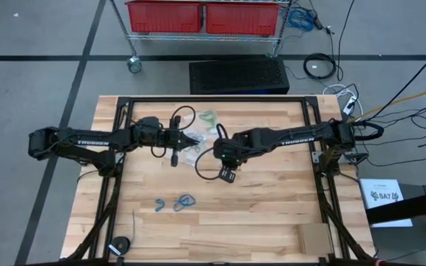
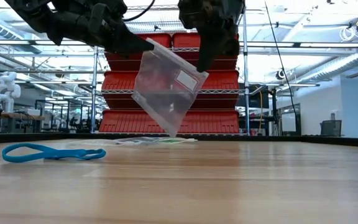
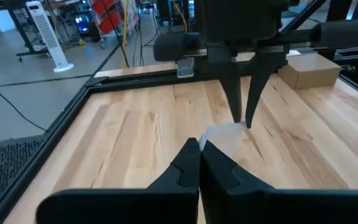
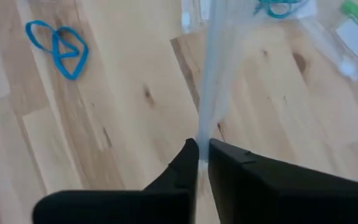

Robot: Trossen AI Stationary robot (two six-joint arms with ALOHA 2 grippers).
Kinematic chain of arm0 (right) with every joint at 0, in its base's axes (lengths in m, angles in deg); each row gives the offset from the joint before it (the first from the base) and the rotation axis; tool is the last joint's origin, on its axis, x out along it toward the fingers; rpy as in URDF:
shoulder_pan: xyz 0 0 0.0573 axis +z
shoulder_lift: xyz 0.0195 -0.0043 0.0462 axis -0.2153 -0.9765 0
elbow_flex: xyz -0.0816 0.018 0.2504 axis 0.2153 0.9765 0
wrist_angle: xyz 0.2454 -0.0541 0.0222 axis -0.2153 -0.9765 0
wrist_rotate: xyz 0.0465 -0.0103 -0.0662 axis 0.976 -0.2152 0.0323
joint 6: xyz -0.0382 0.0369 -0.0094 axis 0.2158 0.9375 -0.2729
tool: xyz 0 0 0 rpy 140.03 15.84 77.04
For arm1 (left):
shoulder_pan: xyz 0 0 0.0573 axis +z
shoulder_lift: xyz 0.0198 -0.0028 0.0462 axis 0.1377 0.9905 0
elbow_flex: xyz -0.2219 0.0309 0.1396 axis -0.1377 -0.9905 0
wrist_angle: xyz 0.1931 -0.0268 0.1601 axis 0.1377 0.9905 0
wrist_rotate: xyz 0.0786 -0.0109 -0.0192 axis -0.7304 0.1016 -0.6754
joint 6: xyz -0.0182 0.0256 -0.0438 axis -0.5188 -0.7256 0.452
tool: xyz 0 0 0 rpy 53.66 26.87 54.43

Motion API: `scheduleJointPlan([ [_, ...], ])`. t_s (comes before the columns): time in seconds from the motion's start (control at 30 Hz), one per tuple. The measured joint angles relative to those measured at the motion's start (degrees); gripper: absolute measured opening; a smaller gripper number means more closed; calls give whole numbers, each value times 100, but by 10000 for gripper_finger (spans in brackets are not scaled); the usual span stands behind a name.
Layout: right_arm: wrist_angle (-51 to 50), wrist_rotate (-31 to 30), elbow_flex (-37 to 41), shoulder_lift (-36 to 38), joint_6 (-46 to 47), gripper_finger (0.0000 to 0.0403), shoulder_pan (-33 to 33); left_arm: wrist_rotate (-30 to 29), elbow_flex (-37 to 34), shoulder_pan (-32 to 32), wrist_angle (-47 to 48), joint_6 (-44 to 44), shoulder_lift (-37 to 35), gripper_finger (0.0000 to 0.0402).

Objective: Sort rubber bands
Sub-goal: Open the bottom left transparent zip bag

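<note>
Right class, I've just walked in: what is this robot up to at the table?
Both arms hold one clear plastic zip bag up off the wooden table. The left gripper is shut on one top corner and the right gripper is shut on the bag's other upper edge, so it hangs tilted between them. Bright blue rubber bands lie loose on the table nearer the front, not yet bagged. More bags, with greenish contents, lie farther back.

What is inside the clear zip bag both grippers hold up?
The clear zip bag, pinched by the left gripper and right gripper, looks empty; red bins behind show through it. Its corners can be seen. Blue rubber bands lie on the table.
</note>
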Motion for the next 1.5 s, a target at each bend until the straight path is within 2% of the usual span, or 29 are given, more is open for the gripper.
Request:
scheduleJointPlan([
  [0.23, -7, -74, 13, 396, 71, 87, 4, 33, 2, -84, 307, 146, 0, 0],
  [0.33, 296, -511, 11, 560, -56, 99, 5, 34, 2, -161, 302, 146, 0, 0],
  [0.4, 563, -859, 11, 611, -265, 88, 43, 42, 2, -198, 310, 182, 0, 0],
  [0.5, 910, -1275, 7, 576, -648, 40, 68, 42, 2, -222, 287, 258, 0, 0],
  [0.6, 1116, -1390, 7, 401, -891, 8, 73, 42, 2, -225, 290, 284, 0, 0],
  [0.87, 1212, -1401, 7, 106, -988, 1, 68, 36, 2, -225, 289, 290, 0, 0],
  [1.3, 1209, -1772, -4, 304, -758, 0, 310, 7, 2, -225, 313, 298, 2, 0],
  [1.5, 1227, -1736, -4, 276, -727, 0, 351, 3, 2, -225, 308, 299, 2, 0],
])
